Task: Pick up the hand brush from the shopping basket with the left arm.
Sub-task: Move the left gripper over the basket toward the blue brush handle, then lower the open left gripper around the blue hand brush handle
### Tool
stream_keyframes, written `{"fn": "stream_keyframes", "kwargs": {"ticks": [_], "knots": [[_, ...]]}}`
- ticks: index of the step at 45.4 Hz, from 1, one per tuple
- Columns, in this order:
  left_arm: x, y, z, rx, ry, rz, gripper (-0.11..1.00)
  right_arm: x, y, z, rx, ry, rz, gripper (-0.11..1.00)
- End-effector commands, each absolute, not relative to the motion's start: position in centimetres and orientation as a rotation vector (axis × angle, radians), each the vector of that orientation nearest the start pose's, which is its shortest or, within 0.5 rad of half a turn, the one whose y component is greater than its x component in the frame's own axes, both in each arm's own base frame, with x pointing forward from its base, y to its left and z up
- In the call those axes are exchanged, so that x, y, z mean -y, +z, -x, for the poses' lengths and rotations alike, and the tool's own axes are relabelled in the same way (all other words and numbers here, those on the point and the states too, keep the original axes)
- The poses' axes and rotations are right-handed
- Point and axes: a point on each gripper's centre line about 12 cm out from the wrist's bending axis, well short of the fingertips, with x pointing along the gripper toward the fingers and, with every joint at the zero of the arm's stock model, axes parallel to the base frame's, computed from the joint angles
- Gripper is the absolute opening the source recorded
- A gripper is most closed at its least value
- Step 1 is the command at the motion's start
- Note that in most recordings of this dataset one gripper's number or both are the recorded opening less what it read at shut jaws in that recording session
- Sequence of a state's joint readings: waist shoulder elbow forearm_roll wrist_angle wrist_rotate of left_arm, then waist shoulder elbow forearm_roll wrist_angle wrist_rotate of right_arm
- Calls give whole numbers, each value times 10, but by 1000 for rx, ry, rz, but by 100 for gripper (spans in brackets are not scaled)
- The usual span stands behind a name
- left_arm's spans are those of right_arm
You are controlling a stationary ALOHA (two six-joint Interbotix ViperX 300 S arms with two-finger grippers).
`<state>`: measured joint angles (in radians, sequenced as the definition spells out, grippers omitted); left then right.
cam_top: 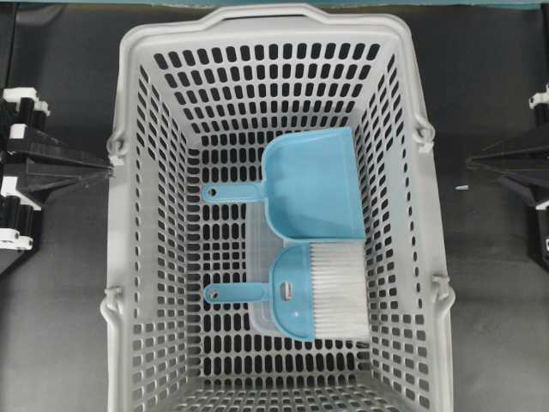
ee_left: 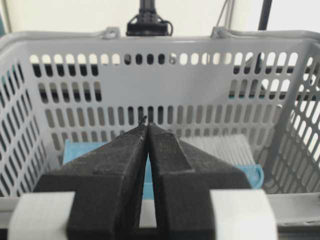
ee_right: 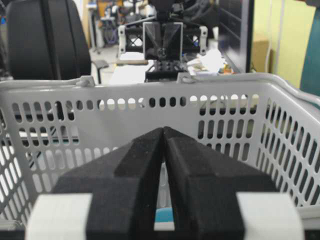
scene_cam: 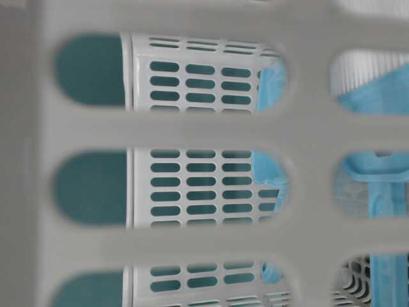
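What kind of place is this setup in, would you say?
Probably a robotics lab or workshop. A large light-grey slotted plastic basket sits on a dark tabletop between two black robot arms, and behind it the right wrist view shows a black office chair and cluttered desks.

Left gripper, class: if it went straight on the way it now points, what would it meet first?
Probably the shopping basket: the shut left gripper points at its near wall. Depth is unclear; it might just clear the rim instead.
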<state>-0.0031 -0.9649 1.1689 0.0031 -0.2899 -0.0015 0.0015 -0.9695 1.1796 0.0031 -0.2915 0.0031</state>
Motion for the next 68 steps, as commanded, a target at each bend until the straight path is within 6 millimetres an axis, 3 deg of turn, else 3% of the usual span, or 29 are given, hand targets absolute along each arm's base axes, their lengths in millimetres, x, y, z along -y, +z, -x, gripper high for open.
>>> {"fn": "stream_keyframes", "kwargs": {"ticks": [1,5,12,20,30,36,40,46,48,51,56,60,63,68], "knots": [[4,300,-205,29,-22,-4,6,2,298,-201,84,-10,-4,0],[4,309,-209,-19,-21,23,0,2,295,-203,38,-11,-7,0],[6,338,-220,-109,-26,23,0,1,299,-208,-49,-4,-15,0],[14,358,-240,-244,-50,20,0,-3,304,-209,-91,15,-38,0],[23,365,-275,-415,-61,19,0,-5,303,-209,-103,21,-42,0],[25,360,-294,-503,-60,14,0,-5,302,-210,-109,20,-42,2],[28,353,-306,-578,-59,11,0,-5,301,-210,-112,20,-43,14],[31,346,-317,-658,-59,7,2,-5,300,-210,-122,20,-43,48],[32,344,-321,-676,-60,8,6,-5,300,-210,-120,20,-43,59],[35,340,-328,-708,-54,26,23,-5,300,-210,-120,20,-45,71],[44,332,-344,-749,-43,94,59,-5,302,-209,-112,20,-45,75],[51,324,-354,-785,-29,140,80,-5,301,-209,-114,20,-45,74],[58,309,-362,-835,-26,156,90,-5,299,-209,-116,20,-45,74],[72,286,-370,-912,-40,142,89,-5,298,-208,-119,20,-45,74]]}}
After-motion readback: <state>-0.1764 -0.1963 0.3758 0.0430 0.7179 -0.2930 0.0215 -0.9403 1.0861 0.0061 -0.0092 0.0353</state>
